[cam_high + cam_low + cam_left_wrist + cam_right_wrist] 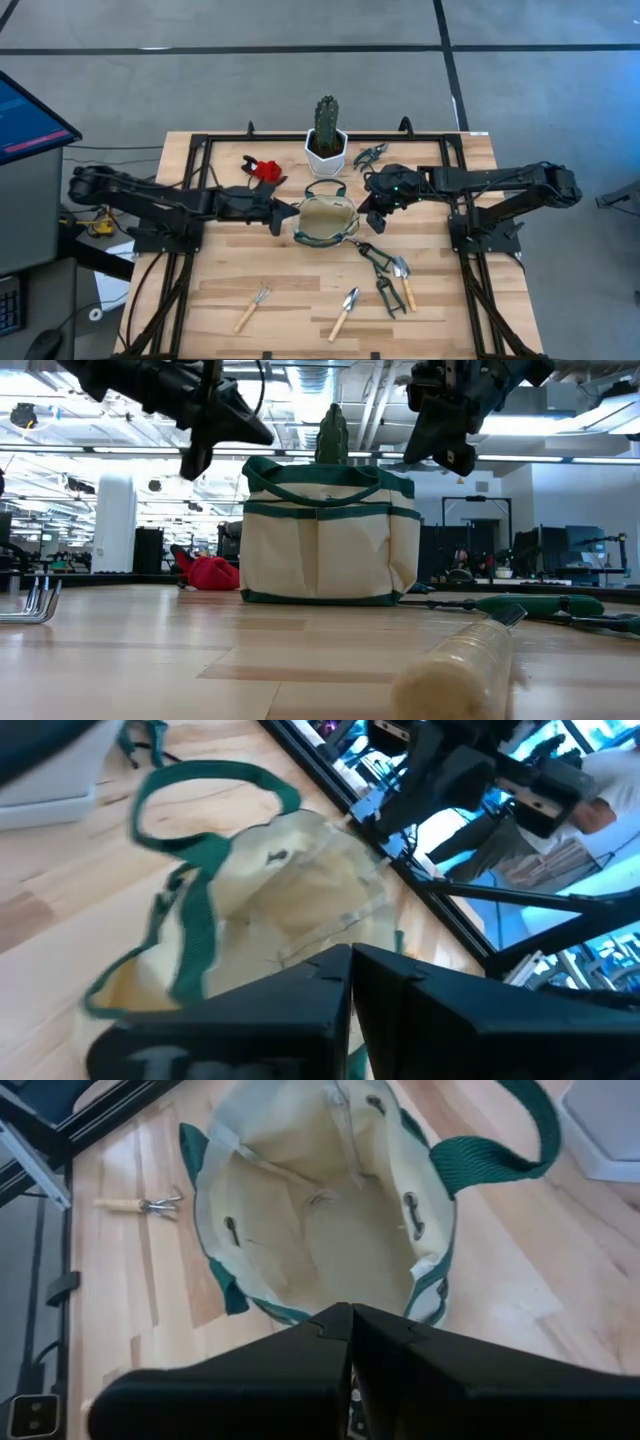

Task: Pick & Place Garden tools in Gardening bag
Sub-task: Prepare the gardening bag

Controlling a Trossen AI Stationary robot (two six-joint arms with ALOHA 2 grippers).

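Note:
The cream gardening bag with green trim stands upright on its base at the table's middle, mouth open; the right wrist view shows only bare cloth inside. My left gripper hovers shut just left of the bag, above its rim. Shut as well, my right gripper hangs just right of the bag. Lying flat on the table are a wooden-handled fork, two trowels, dark shears, a red cloth glove and a dark pruner.
A green cactus in a white pot stands just behind the bag. A black frame runs around the table's edges. Bare wood lies between the bag and the tools at the near edge.

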